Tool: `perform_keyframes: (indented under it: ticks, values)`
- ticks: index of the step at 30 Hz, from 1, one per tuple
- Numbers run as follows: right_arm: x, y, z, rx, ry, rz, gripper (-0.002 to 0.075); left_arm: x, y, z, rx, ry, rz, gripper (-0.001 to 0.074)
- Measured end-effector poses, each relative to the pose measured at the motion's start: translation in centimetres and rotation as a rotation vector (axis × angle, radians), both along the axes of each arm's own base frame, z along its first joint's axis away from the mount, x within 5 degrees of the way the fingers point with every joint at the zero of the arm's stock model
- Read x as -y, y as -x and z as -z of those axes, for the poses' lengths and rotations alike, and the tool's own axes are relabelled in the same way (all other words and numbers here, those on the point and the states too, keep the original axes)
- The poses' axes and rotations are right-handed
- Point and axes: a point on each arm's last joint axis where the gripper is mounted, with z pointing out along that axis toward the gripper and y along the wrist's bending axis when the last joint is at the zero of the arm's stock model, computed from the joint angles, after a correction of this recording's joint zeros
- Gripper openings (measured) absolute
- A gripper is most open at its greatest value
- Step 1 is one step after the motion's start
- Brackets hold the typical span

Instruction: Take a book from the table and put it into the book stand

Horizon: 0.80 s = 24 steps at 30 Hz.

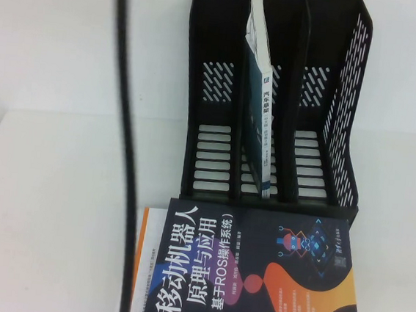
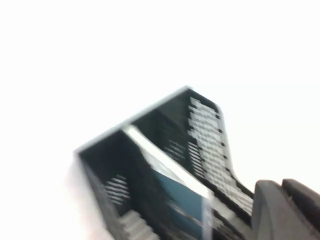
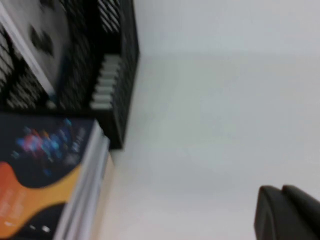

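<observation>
High view showed the book (image 1: 260, 95) standing upright in the middle slot of the black book stand (image 1: 349, 110), leaning slightly toward the left divider, its teal spine band facing the camera; the stand sat at the far side of the white surface (image 1: 48, 207); in front of it, touching its base, lay a dark navy book (image 1: 255, 275) with orange shapes, stacked on a white book with an orange edge (image 1: 141, 260); a black cable (image 1: 124, 148) hung down across the left part of that view. Neither arm appeared there. Left wrist view, blurred, showed the stand and book apart from the left hand (image 2: 287, 210), whose dark fingers sat pressed together, closed on nothing; right wrist view showed the right hand (image 3: 287, 212) above bare surface, beside the stand and the navy book; it too was closed on nothing.
</observation>
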Motion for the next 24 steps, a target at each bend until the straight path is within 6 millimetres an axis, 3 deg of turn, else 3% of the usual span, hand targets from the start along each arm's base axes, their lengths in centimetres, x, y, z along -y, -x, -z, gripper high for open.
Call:
perform_keyframes:
  ticks: [5,8,12,17,24]
  values:
    - [0.6,2.1,0.8,0.087,-0.061,-0.026,-0.0001,-0.2,3.0,3.2,-0.047,0.020,0.123,0.0001]
    - [0.5,2.3,2.9,0.061,-0.078,-0.047,-0.0001,-0.9,4.3,5.7,-0.039,0.055,0.115,0.0001]
    - [-0.4,1.8,4.8,0.064,-0.116,-0.102,-0.0001,-1.6,4.9,10.4,-0.037,0.085,0.054,0.0001]
    - [-1.0,1.1,5.0,0.150,-0.140,-0.140,-0.0002,-2.3,4.6,16.1,-0.025,0.130,-0.038,0.0001]
    - [-1.3,0.6,6.6,0.122,-0.130,-0.144,-0.0002,-2.8,4.3,19.3,0.019,0.183,-0.116,0.0000]
